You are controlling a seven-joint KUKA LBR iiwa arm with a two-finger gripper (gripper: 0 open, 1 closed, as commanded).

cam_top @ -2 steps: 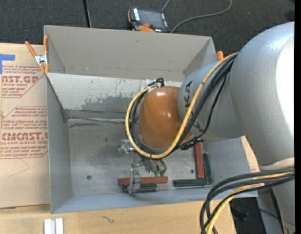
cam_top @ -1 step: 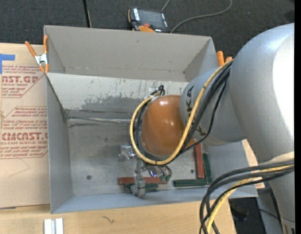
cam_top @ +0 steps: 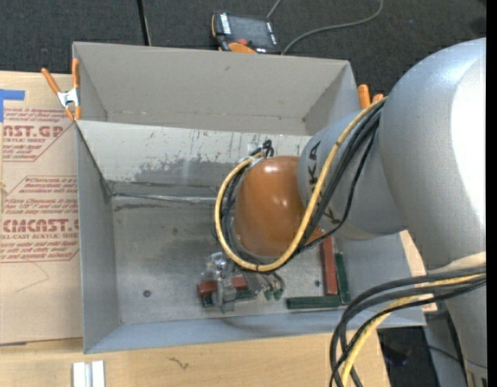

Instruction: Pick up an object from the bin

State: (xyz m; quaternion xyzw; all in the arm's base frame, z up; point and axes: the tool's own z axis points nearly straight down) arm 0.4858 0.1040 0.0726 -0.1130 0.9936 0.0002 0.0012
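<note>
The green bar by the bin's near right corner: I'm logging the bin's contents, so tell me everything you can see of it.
The green bar is a long, thin, dark green strip, perhaps plastic, lying flat on the floor of the bin along its near wall, toward the right corner. Its right end comes up to a reddish-brown bar lying crosswise to it; whether the two touch is unclear. The gripper is to its left, apart from it.

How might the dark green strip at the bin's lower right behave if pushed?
The strip looks flat and straight, so it is probably stiff and would slide, not roll. Being so thin, it may be hard to grip.
</note>
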